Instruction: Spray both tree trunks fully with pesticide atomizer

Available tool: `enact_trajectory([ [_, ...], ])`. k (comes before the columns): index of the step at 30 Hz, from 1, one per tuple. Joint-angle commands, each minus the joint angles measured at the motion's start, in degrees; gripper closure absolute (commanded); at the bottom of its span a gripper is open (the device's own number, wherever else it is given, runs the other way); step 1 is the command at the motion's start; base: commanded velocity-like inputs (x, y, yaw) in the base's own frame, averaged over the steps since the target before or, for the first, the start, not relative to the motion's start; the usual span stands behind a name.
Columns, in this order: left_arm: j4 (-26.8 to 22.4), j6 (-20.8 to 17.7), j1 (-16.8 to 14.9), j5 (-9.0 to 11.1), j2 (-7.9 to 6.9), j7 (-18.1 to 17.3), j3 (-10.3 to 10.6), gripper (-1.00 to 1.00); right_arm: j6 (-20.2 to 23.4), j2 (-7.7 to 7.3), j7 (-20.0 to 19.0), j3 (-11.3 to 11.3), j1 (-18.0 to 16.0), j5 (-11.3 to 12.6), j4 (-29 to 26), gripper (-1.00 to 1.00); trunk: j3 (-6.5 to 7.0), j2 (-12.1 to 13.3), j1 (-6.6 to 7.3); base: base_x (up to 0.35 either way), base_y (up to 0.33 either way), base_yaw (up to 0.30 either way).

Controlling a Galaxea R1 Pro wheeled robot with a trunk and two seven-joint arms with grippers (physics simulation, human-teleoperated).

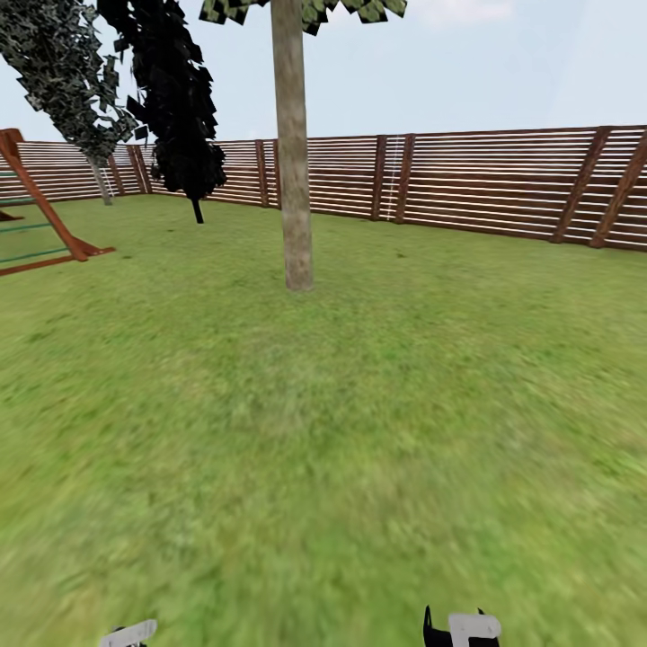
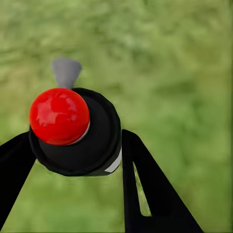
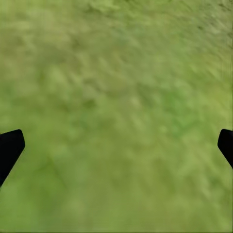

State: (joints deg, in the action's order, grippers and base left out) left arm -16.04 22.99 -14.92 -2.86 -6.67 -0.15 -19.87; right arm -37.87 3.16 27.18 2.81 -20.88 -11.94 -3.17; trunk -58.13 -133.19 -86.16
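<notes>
In the left wrist view the pesticide atomizer (image 2: 75, 133), black-bodied with a red top and a grey nozzle, is seen pinched between the two black fingers (image 2: 155, 194) of the left gripper (image 2: 73, 160), above blurred grass. In the right wrist view the right gripper (image 3: 116, 145) is seen with its fingertips (image 3: 9, 145) spread wide and nothing between them. Ahead, an upright pale tree trunk (image 1: 293, 153) is seen rising from the lawn (image 1: 359, 404), well apart from the robot, with a slatted wooden fence (image 1: 485, 184) behind it and a near-black conifer (image 1: 180, 99) beside it.
</notes>
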Motion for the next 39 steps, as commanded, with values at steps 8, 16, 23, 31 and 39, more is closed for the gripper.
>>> enact_trajectory([
  [8,0.09,0.21,-0.08,-0.3,0.03,-0.02,-0.26,1.0,0.08,0.08,0.6,0.26,-0.04,-0.37,0.04,-1.0,-0.05,-0.02,-0.02,0.339,0.0,0.042],
  [16,0.07,0.21,-0.09,-0.3,0.01,-0.03,-0.26,1.0,0.08,0.1,0.6,0.27,-0.04,-0.37,0.01,-1.0,-0.05,-0.02,-0.02,0.339,0.0,0.033],
  [23,0.07,0.21,-0.08,-0.3,0.01,-0.01,-0.29,1.0,0.08,0.02,0.6,0.23,-0.04,-0.37,0.05,-1.0,-0.05,-0.02,-0.02,0.339,0.0,0.0],
  [31,0.06,0.21,-0.07,-0.3,-0.01,-0.02,-0.31,1.0,0.08,-0.12,0.51,0.18,-0.04,-0.5,0.09,-1.0,-0.05,-0.02,-0.02,0.339,0.0,0.0],
  [39,0.11,0.21,-0.04,-0.3,0.03,-0.01,-0.26,1.0,0.08,-0.13,0.51,0.21,-0.04,-0.53,0.09,-1.0,-0.05,-0.02,-0.02,0.339,0.0,0.0],
])
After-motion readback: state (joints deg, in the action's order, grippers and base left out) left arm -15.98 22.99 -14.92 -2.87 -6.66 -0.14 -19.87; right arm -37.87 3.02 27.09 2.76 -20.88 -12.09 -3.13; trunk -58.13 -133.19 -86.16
